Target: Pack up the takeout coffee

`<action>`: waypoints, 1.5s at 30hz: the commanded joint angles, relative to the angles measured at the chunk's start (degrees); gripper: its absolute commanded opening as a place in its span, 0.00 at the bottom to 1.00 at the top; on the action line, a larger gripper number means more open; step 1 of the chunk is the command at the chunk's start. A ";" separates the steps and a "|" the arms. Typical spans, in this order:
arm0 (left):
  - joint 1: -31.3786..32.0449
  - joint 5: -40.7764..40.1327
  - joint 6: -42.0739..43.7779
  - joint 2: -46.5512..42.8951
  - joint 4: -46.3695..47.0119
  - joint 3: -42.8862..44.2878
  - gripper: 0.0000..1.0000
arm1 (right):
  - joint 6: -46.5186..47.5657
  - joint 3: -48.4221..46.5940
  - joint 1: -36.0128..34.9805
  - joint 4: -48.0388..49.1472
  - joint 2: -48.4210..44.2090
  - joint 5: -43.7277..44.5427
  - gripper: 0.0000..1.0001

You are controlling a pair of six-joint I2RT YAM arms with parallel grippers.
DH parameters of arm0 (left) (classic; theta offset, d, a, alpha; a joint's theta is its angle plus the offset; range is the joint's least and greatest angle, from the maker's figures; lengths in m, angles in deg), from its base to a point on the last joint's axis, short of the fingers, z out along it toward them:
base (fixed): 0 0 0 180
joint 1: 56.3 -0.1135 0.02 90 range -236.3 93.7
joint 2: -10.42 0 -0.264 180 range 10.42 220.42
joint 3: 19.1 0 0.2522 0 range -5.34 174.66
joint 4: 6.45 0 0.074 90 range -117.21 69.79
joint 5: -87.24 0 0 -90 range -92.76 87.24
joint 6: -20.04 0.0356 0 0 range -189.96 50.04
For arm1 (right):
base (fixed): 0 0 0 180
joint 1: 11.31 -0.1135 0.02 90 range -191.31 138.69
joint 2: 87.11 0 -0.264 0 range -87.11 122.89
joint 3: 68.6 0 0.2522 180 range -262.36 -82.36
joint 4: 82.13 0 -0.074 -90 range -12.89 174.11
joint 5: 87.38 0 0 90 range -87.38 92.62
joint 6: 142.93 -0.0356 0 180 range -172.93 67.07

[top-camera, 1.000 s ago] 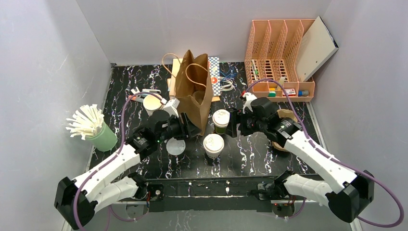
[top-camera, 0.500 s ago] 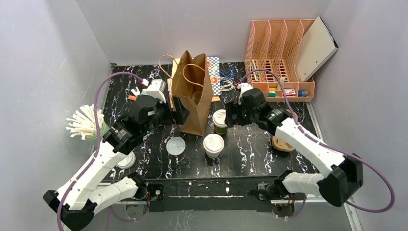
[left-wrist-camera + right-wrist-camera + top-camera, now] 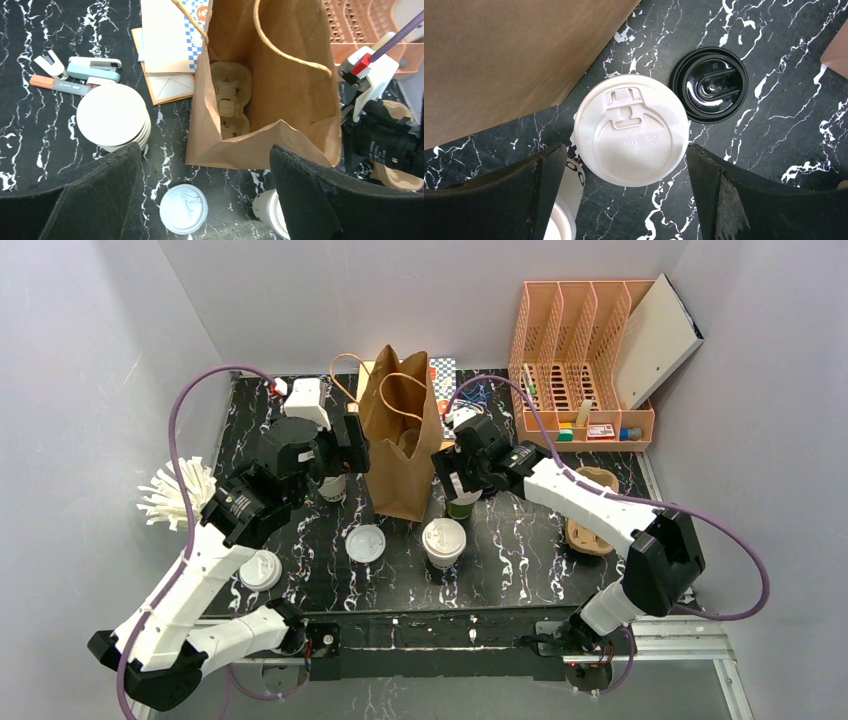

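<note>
The green-sided takeout coffee (image 3: 460,506) stands right of the brown paper bag (image 3: 400,445). Its white sip lid (image 3: 631,130) lies just ahead of my open right gripper (image 3: 624,195), whose fingers straddle it without touching. In the top view the right gripper (image 3: 455,480) hovers over this cup. The pale cream coffee (image 3: 443,540) stands nearer, its side showing in the right wrist view (image 3: 566,192). My left gripper (image 3: 348,445) hangs open and empty at the bag's left, looking into the open bag (image 3: 270,100); a cardboard carrier (image 3: 230,100) lies inside.
Lidless cream cups (image 3: 112,115) are stacked left of the bag, by a stapler (image 3: 92,67). A loose white lid (image 3: 183,209) lies in front, another (image 3: 260,570) further left. A black lid (image 3: 709,85) lies right of the green cup. Orange organiser (image 3: 580,360) back right; straws (image 3: 185,495) left.
Both grippers opened wide. The left arm rose and swung back beside the bag's left. The right gripper moved left over the green cup.
</note>
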 commanded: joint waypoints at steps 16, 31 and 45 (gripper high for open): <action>-0.76 -4.39 5.54 2.35 -0.94 1.74 0.97 | 2.69 -4.29 -0.87 -1.94 4.50 2.25 0.95; -0.93 -5.36 6.97 2.14 -1.10 1.72 0.95 | 1.49 -4.71 -0.77 -2.56 4.98 0.13 0.87; -1.47 -5.00 7.93 3.32 -1.08 3.16 0.94 | 1.00 -4.69 -0.75 -3.15 5.80 0.11 0.87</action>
